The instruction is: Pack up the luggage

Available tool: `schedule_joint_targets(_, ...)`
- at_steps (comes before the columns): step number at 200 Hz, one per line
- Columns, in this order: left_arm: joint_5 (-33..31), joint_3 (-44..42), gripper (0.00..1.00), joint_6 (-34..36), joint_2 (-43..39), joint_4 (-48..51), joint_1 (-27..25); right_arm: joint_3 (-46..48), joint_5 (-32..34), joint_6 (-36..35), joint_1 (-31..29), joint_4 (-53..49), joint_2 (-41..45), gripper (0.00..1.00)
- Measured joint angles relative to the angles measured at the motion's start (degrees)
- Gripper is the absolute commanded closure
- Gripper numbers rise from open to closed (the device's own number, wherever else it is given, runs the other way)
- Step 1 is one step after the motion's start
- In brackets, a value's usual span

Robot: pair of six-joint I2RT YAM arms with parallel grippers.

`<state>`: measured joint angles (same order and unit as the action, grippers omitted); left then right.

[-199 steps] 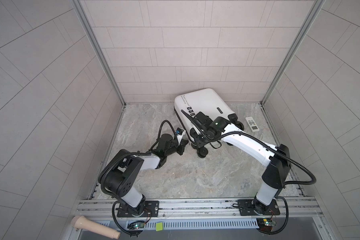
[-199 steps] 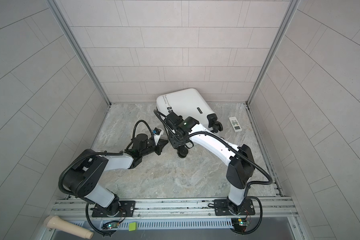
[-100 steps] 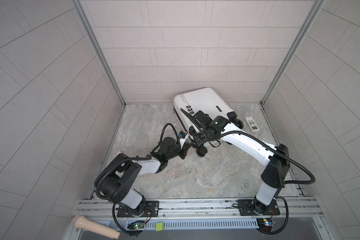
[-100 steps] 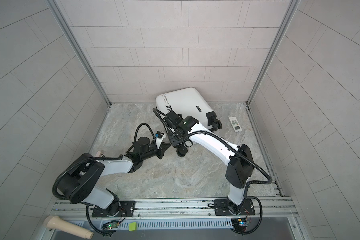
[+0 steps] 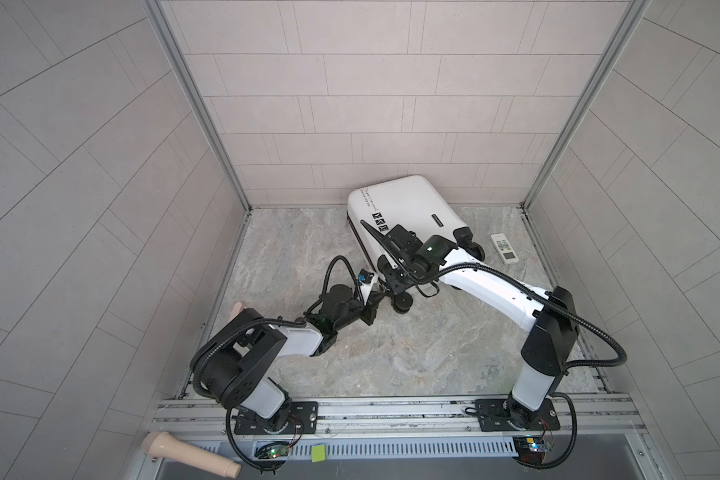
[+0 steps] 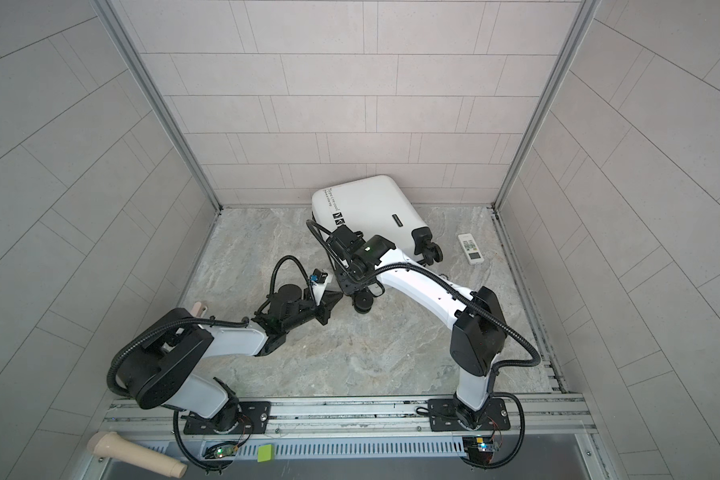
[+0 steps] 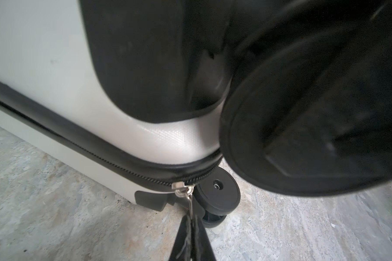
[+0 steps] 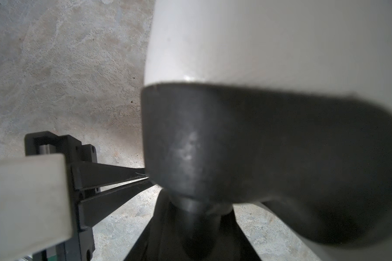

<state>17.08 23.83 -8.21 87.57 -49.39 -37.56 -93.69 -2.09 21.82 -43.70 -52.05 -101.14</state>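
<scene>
The white hard-shell suitcase [image 5: 408, 208] lies close against the back wall and blocks the rear middle. Its near left corner is crowded: the left gripper [image 7: 191, 220] pinches the silver zipper pull [image 7: 186, 192] there, and the right gripper [image 8: 198, 214] clamps the black caster wheel [image 5: 402, 306] beside it. A white remote control [image 5: 504, 248] sits in the lane between suitcase and right wall. The grey marble floor [image 5: 412, 357] lies bare in front, between both arms, and left of the suitcase.

White luggage [image 6: 366, 208] lies flat against the back wall. Left gripper [image 6: 336, 296] and right gripper [image 6: 355, 292] meet at its near wheel corner. 1 remote [image 6: 470, 248] on floor just right of it.
</scene>
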Motion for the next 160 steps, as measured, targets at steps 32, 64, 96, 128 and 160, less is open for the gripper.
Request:
schedule_joint_targets(32, -0.9, -0.1, 1.00, -0.2, 0.0, -0.3, -0.3, 0.9, -0.4, 0.5, 0.1, 1.0, 0.6, 0.71)
schedule_joint_targets(64, -1.6, -0.5, 1.00, -0.1, 0.0, -1.0, -0.6, 2.1, -0.6, 1.1, 0.1, 2.3, 1.2, 0.49)
schedule_joint_targets(96, -2.5, -2.1, 1.00, -0.2, 0.5, -4.3, -0.8, 3.4, 0.0, 1.3, 0.5, 9.4, 1.4, 0.39)
schedule_joint_targets(128, -2.8, -2.9, 1.00, -0.5, 1.7, -7.5, -0.9, 5.3, -0.2, 1.7, 0.4, 11.4, 2.3, 0.37)
schedule_joint_targets(160, -2.9, -2.9, 1.00, -1.1, 3.0, -9.3, -1.1, 7.4, -0.1, 2.6, 0.2, 13.0, 3.3, 0.32)
